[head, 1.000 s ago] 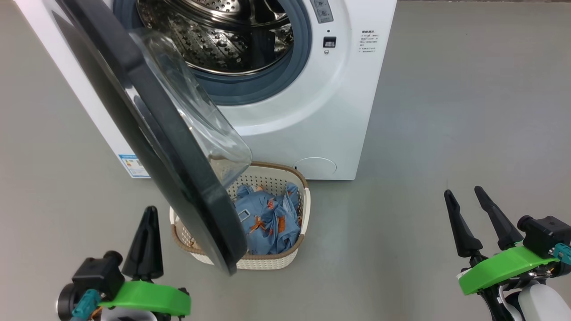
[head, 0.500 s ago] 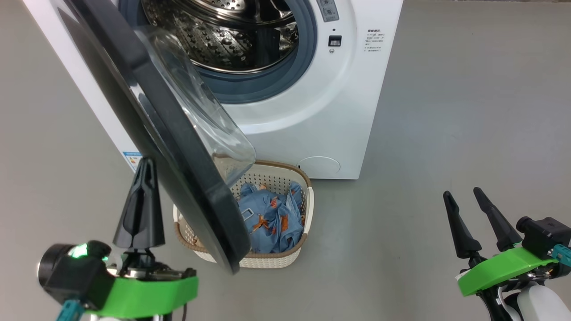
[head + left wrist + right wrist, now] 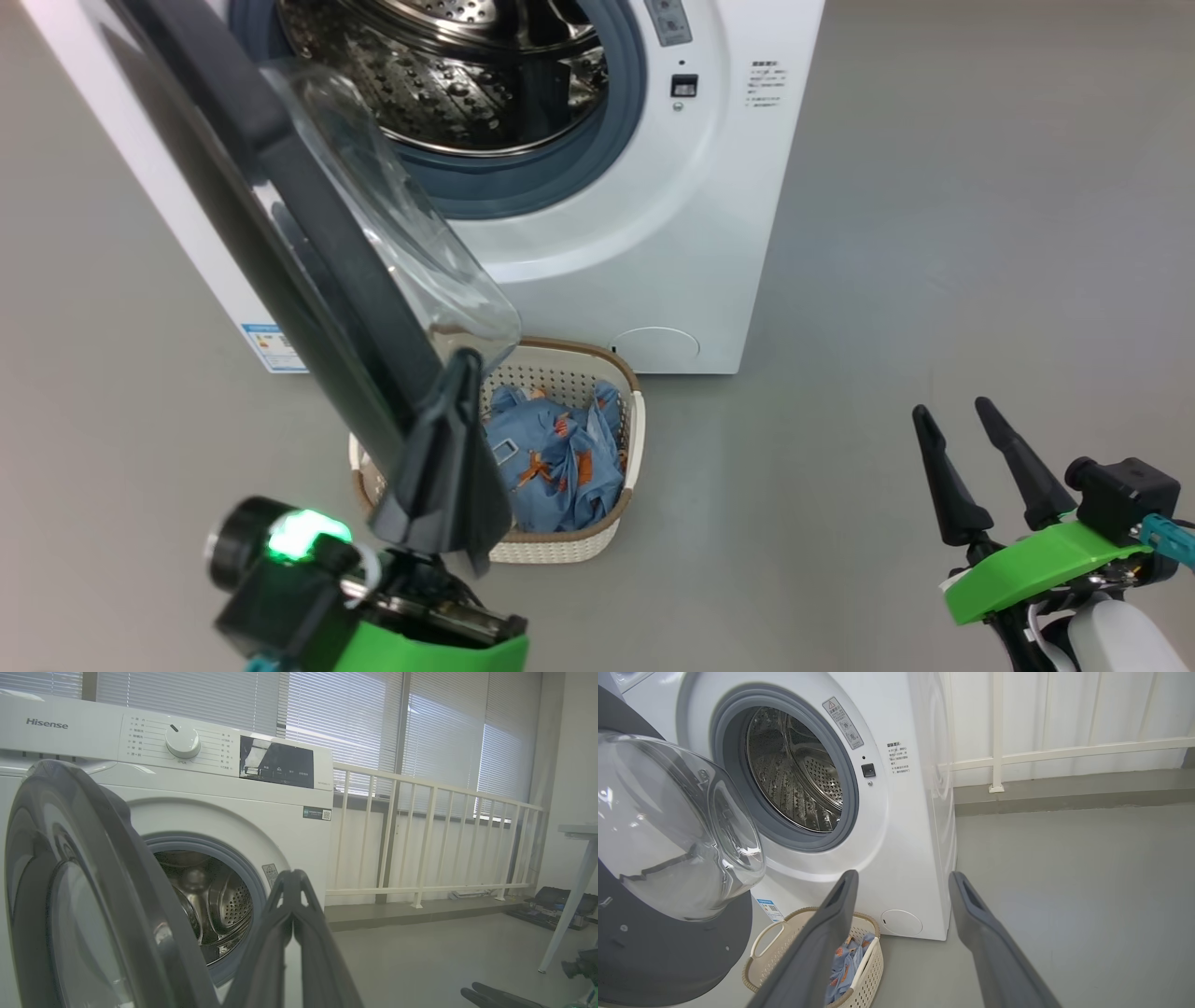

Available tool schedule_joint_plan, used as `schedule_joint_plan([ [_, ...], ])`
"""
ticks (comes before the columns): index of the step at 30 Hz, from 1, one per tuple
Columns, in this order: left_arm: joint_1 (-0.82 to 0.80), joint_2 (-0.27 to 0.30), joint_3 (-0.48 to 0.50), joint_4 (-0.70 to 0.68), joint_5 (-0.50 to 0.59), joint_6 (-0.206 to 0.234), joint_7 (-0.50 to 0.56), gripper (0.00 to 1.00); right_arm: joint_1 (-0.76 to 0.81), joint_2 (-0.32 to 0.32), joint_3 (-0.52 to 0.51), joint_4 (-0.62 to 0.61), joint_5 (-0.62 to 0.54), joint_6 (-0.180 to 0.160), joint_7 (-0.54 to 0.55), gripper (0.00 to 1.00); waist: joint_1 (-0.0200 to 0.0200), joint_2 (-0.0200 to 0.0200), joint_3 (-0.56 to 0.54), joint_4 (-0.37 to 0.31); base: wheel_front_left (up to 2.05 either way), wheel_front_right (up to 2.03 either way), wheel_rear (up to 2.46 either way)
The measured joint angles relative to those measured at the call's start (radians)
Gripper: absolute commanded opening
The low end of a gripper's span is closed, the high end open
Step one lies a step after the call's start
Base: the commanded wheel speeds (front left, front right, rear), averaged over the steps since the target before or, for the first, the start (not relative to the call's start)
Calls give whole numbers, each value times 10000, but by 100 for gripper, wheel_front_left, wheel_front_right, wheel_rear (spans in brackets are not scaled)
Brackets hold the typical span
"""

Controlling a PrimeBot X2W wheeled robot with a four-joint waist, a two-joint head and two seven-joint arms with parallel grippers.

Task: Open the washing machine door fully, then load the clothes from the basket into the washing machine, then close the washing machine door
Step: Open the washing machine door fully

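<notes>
Black-rimmed door (image 3: 317,271) stands part open across the upper left of your head frame, its glass bowl overhanging the basket (image 3: 560,551) at lower centre. Blue bear-print clothes (image 3: 551,457) lie in the basket, which sits on the floor (image 3: 934,233) just in front of the washer (image 3: 653,233). Your left gripper (image 3: 461,362), lower left, has its fingers pressed together and its tips overlap the door's lower edge. Can't tell if they touch. Your right gripper (image 3: 949,408), lower right, has its fingers spread, well apart from the washer. Steel drum (image 3: 448,75) shows at top.
</notes>
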Motion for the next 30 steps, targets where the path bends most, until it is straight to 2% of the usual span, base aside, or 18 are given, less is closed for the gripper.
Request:
schedule_joint_plan([
  [6, -4, 13, -499, 947, -518, 0, 2, 0, -6, 119, 159, 46, 48, 0, 0, 100, 0, 0, 69, -236, 0, 0, 0],
  [18, -213, 38, -648, 3452, -1191, 2, 4, 0, -56, 161, 203, 92, 61, 0, 0, 100, 0, 0, 332, -722, 0, 0, 0],
  [30, -434, -33, -257, 3929, -1831, 209, 6, 0, -100, 161, 224, 163, 75, 0, 0, 100, 0, 0, 473, -710, 0, 0, 0],
])
